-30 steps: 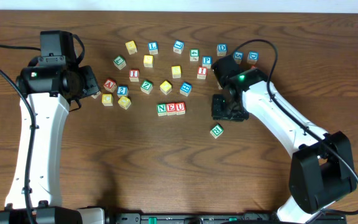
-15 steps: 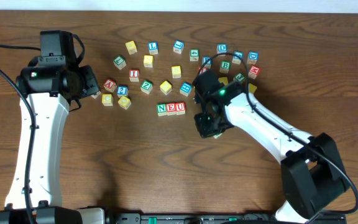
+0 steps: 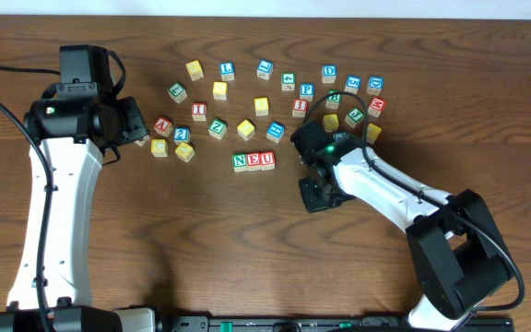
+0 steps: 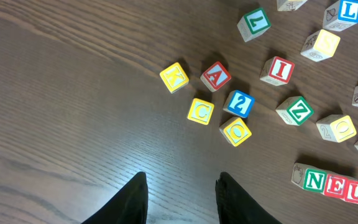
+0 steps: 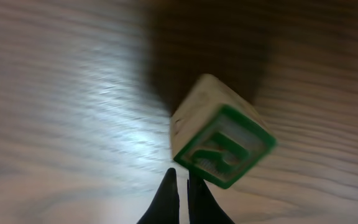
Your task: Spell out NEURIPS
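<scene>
Right wrist — green R blurred | right fingers closed, empty | left fingers parted, empty

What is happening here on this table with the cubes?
The robot is spelling NEURIPS. N, E and U stand in a row. The right gripper is shut, with the green R cube just beyond its tips, not between them. The left gripper is open and empty.
</scene>
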Robot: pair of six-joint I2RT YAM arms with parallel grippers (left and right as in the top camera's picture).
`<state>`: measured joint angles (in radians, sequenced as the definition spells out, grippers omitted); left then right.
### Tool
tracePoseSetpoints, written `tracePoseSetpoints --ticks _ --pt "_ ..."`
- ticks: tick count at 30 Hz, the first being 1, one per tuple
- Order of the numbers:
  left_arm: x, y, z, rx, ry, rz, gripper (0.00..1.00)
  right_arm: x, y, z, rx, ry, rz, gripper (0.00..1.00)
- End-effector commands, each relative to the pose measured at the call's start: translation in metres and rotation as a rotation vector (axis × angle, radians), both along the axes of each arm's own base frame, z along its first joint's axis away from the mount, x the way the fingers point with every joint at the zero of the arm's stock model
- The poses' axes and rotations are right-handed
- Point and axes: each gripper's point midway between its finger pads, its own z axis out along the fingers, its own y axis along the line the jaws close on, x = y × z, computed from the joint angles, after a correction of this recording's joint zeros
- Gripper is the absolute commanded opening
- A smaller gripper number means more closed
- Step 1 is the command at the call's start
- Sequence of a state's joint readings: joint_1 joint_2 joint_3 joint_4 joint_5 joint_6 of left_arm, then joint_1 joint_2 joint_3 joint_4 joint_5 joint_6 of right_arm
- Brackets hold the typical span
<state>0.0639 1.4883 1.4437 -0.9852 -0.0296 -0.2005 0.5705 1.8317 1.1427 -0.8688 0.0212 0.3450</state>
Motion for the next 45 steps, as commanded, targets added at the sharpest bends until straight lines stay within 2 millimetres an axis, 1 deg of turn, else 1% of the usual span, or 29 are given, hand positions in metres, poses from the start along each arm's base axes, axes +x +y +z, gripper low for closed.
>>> tracePoseSetpoints --ticks 1,7,11,14,21,24,28,29,30,31,32,33,36,38,40,41,43,45 --pt "-0.001 0.003 0.002 0.017 -0.003 -0.011 0.36 0.01 -0.022 -0.002 -0.091 -0.048 -0.067 0.02" --pt "-0.001 0.003 0.002 0.017 -0.003 -0.011 0.36 0.03 -0.041 0.0 -0.127 -0.114 -0.124 0.02" --pt "-0.001 0.003 0.002 0.017 -0.003 -0.011 0.36 0.045 -0.044 0.0 -0.1 -0.158 -0.158 0.02" --pt "-0.001 0.003 0.002 0.017 -0.003 -0.011 0.36 0.056 -0.041 0.001 -0.064 -0.19 -0.173 0.02" --pt "-0.001 0.003 0.002 0.017 -0.003 -0.011 0.36 0.077 -0.022 0.006 0.033 -0.262 -0.16 0.02" --pt "-0.001 0.003 0.002 0.017 -0.003 -0.011 0.36 0.079 -0.016 0.006 0.067 -0.263 -0.159 0.01" --pt "-0.001 0.003 0.002 0.017 -0.003 -0.011 0.36 0.079 -0.016 0.007 0.07 -0.263 -0.159 0.01" --pt "0.0 0.003 0.002 0.017 -0.004 -0.011 0.36 0.08 -0.015 0.008 0.076 -0.264 -0.158 0.03" --pt "0.0 0.003 0.002 0.017 -0.004 -0.011 0.36 0.083 -0.013 0.01 0.086 -0.266 -0.145 0.1" --pt "0.0 0.003 0.002 0.017 -0.004 -0.011 0.36 0.085 -0.01 0.014 0.1 -0.268 -0.133 0.22" --pt "0.0 0.003 0.002 0.017 -0.004 -0.011 0.36 0.089 -0.009 0.019 0.109 -0.271 -0.134 0.31" --pt "0.0 0.003 0.003 0.017 -0.005 -0.011 0.36 0.093 -0.008 0.026 0.113 -0.274 -0.139 0.36" --pt "0.0 0.003 0.003 0.017 -0.005 -0.011 0.36 0.104 -0.009 0.045 0.119 -0.289 -0.151 0.45" --pt "0.0 0.003 0.003 0.017 -0.005 -0.011 0.36 0.11 -0.005 0.055 0.136 -0.301 -0.153 0.48" --pt "0.0 0.003 0.003 0.017 -0.006 -0.011 0.36 0.11 0.002 0.058 0.173 -0.292 -0.146 0.47" --pt "0.0 0.003 0.003 0.017 -0.006 -0.011 0.36 0.107 0.005 0.057 0.185 -0.279 -0.148 0.45" --pt "0.0 0.003 0.003 0.017 -0.006 -0.011 0.36 0.099 0.005 0.049 0.172 -0.237 -0.182 0.37" --pt "0.0 0.003 0.003 0.017 -0.005 -0.011 0.36 0.091 0.006 0.04 0.162 -0.192 -0.196 0.34"
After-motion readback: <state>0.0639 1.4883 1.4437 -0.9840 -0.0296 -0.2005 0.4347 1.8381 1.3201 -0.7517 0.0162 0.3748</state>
